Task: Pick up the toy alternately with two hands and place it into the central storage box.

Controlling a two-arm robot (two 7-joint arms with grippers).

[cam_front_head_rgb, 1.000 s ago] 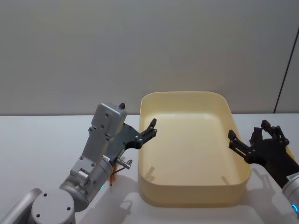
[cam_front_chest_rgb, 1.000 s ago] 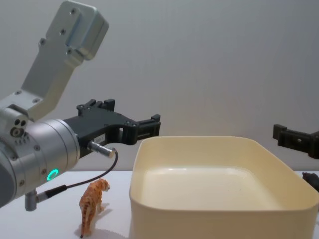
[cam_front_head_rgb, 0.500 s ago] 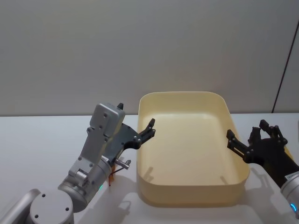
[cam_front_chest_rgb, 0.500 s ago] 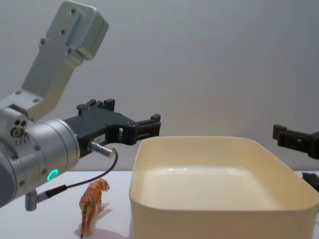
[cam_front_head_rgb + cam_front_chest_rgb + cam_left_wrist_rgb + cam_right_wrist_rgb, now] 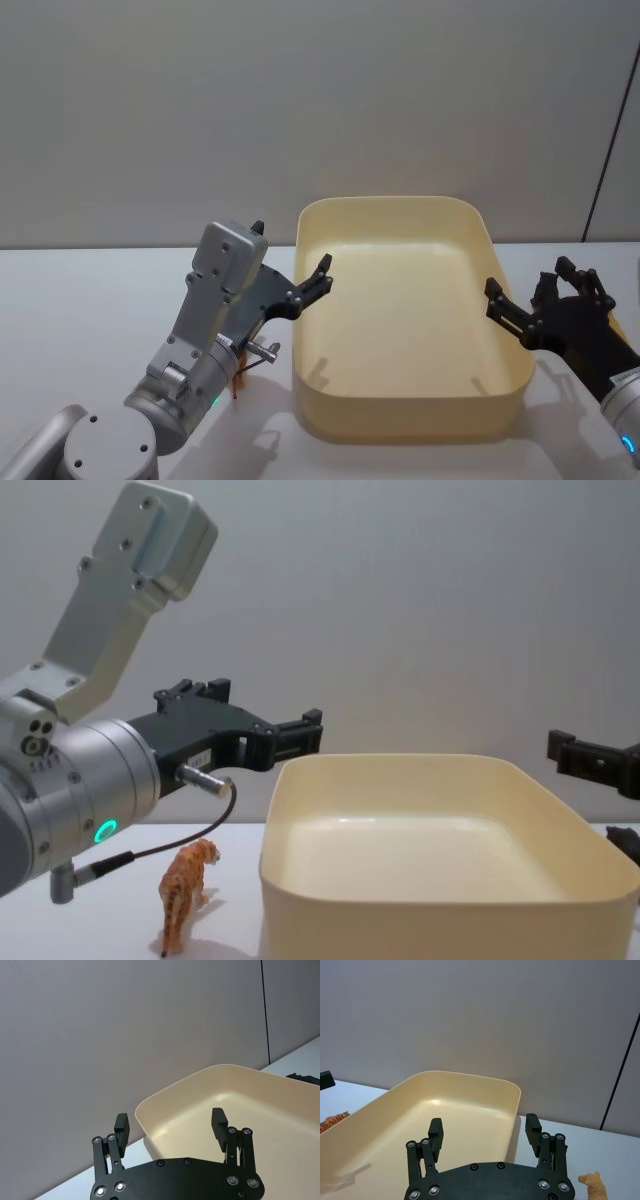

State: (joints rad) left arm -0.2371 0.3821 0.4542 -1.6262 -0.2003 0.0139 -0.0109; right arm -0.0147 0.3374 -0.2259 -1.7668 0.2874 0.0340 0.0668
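The central storage box (image 5: 400, 425), a cream-yellow tub, sits mid-table with nothing inside it. An orange striped tiger toy (image 5: 187, 892) stands on the table just left of the box, below my left arm. My left gripper (image 5: 170, 1122) hovers open above the box's left rim (image 5: 300, 765), and nothing is between its fingers. At the box's right side my right gripper (image 5: 484, 1129) is also open and holds nothing, pointing over the right wall. A small tan toy animal (image 5: 592, 1185) stands on the table to the right of the box.
The white table (image 5: 80, 300) runs to a plain grey wall behind. A thin cable (image 5: 150, 852) hangs from my left wrist above the tiger. A dark object (image 5: 625, 838) sits at the box's far right.
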